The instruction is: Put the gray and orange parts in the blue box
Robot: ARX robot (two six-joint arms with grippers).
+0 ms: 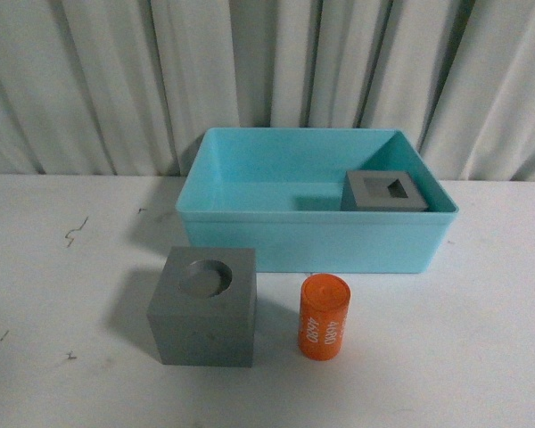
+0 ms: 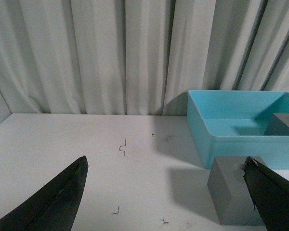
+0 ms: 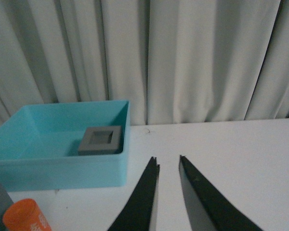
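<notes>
In the front view the blue box (image 1: 316,241) sits at centre-right of the frame, against the curtain (image 1: 116,80), with its long axis running left to right and its open top facing up. One gray cube (image 1: 385,191) rests inside it in the near right corner, rectangular hole upward; the box's floor to its left shows bare turquoise. In the lower middle of the frame, in front of the box's near wall and apart from it, stands the second gray cube (image 1: 203,308), round recess facing up. The orange cylinder (image 1: 324,317) is just beside it to the right, a strip of tabletop (image 1: 62,294) between them. The cylinder stands upright with its long axis vertical, and its white digits run along its side. White tabletop stretches wide to the left and right edges of the frame. The left wrist view shows the left jaws spread wide, the recessed cube behind one dark finger (image 2: 272,197). The right wrist view shows the right jaws narrow, a slim gap between the tips, over bare tabletop beside the box.
</notes>
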